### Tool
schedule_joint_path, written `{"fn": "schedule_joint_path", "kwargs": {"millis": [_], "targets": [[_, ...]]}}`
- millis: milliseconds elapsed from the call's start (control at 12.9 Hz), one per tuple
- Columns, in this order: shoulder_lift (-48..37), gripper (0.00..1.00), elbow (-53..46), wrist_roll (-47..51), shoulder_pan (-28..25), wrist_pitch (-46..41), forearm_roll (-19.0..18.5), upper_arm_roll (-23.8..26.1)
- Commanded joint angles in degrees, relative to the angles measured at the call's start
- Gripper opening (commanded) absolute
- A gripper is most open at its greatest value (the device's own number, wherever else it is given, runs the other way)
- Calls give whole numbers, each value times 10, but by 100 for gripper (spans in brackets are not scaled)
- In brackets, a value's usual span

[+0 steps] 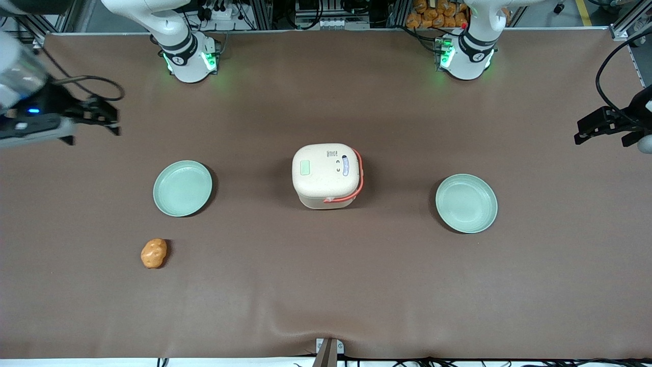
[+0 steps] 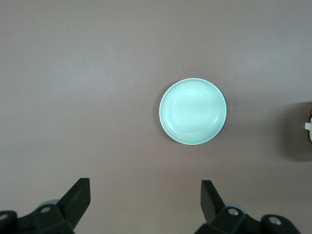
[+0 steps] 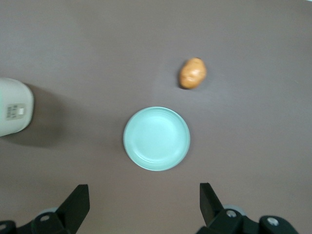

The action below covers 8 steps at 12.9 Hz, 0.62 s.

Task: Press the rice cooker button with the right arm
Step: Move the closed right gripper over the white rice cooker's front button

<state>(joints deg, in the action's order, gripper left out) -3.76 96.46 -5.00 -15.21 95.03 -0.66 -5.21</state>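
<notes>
Pincer (image 1: 104,118) open, raised, well apart from rice cooker (image 1: 326,174).

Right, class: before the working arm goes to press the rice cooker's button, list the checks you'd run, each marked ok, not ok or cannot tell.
1. Rice cooker upright, lid shut: ok.
2. Green button on lid uncovered: ok.
3. Gripper above the button: not ok; it hangs at the working arm's end of the table.
4. Fingers empty and open: ok.
5. Nearby plate and orange lump lie apart from the cooker: ok.
</notes>
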Motion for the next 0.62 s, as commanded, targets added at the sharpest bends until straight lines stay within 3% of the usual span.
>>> {"fn": "schedule_joint_path", "kwargs": {"millis": [0,389,544], "targets": [[25,87,-14,70,-75,19,-6,-4],[110,58,-51,207,-184,81,-7,-4],[140,41,-68,274,-213,90,-7,-4]]}}
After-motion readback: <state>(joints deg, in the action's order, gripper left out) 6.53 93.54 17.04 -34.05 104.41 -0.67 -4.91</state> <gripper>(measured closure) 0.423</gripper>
